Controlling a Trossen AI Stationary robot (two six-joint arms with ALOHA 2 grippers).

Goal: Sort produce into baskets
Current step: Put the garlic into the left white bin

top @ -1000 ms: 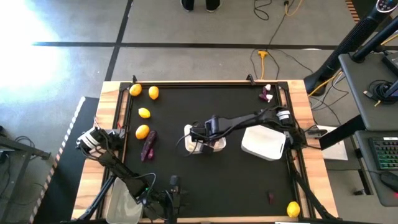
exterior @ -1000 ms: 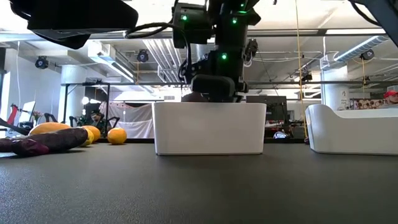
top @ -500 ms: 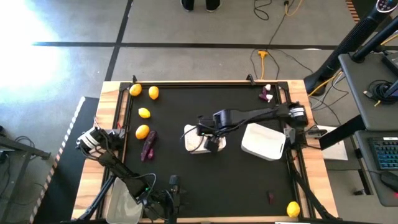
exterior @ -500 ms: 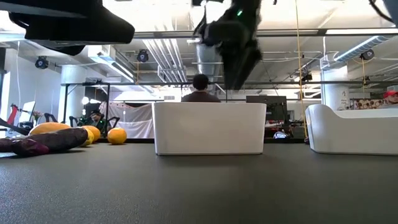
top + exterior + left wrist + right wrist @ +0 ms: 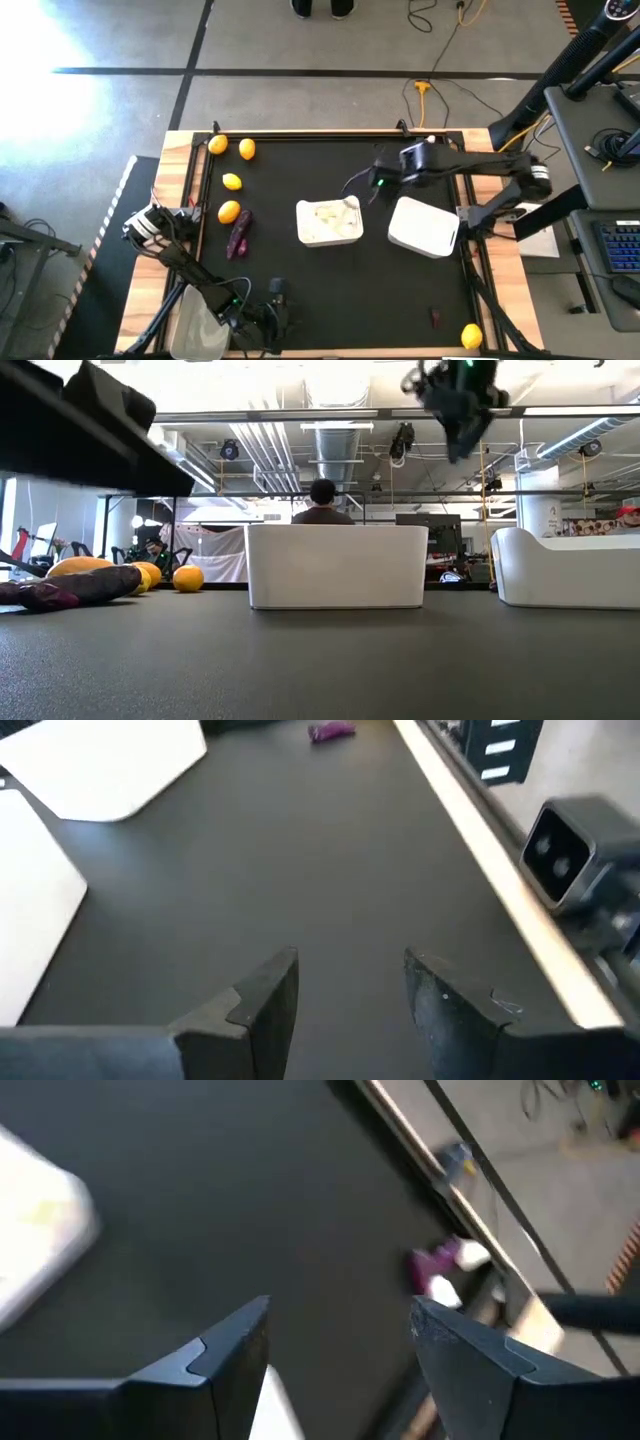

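Purple vegetable [image 5: 437, 1263] and white bulb [image 5: 470, 1254] near the far corner look light and firm, best pinched across the middle by the right gripper [image 5: 340, 1345], whose fingers stand apart and empty.

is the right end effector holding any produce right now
No, the right end effector is open with nothing but bare black mat between its fingers, while the purple vegetable lies farther off by the table edge.

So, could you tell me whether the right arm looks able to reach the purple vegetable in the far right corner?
Probably yes: the right gripper hangs open above bare mat, and nothing lies between it and the purple vegetable.
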